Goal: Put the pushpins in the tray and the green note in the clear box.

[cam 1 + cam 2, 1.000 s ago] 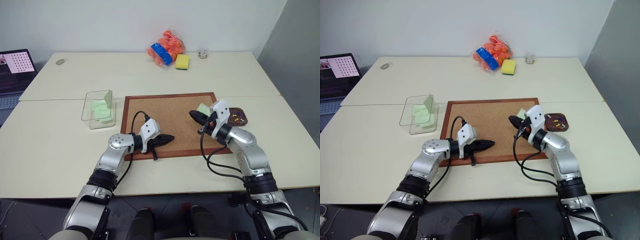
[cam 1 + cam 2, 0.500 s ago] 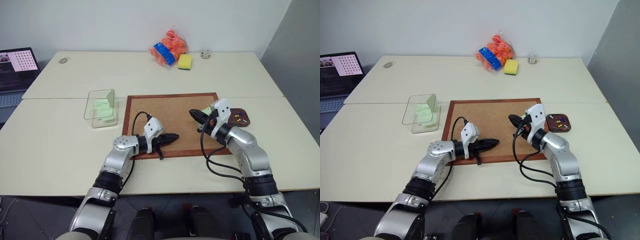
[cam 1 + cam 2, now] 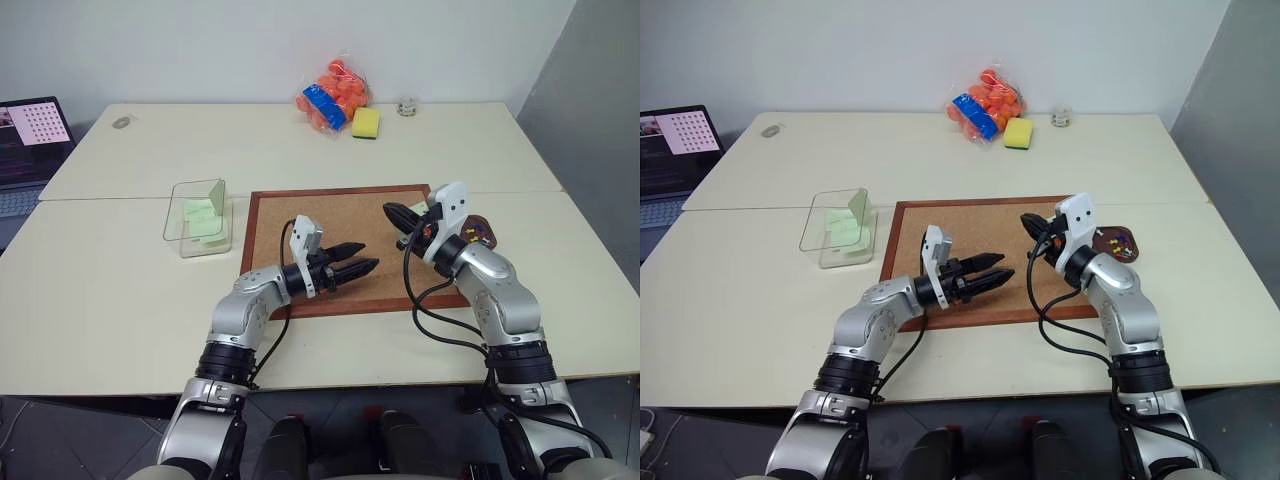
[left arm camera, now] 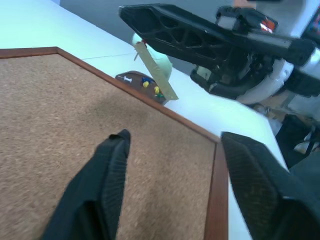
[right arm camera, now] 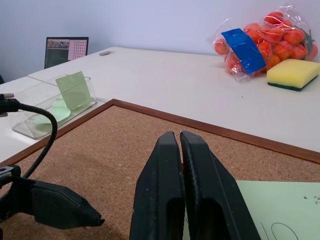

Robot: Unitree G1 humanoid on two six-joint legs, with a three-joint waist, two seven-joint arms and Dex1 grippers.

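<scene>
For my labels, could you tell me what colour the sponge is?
The sponge is yellow with a dark green base, clearest in the right wrist view.

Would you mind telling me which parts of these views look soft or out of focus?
Left wrist view: the left tool's fingers are blurred in the foreground, while the corkboard stays sharp. Right wrist view: the right tool's shut fingers look soft; the bag of oranges and yellow sponge are crisp.

Head stereo pair looking down over the corkboard (image 3: 345,245); wrist cameras low, close, facing across it from opposite sides
</scene>
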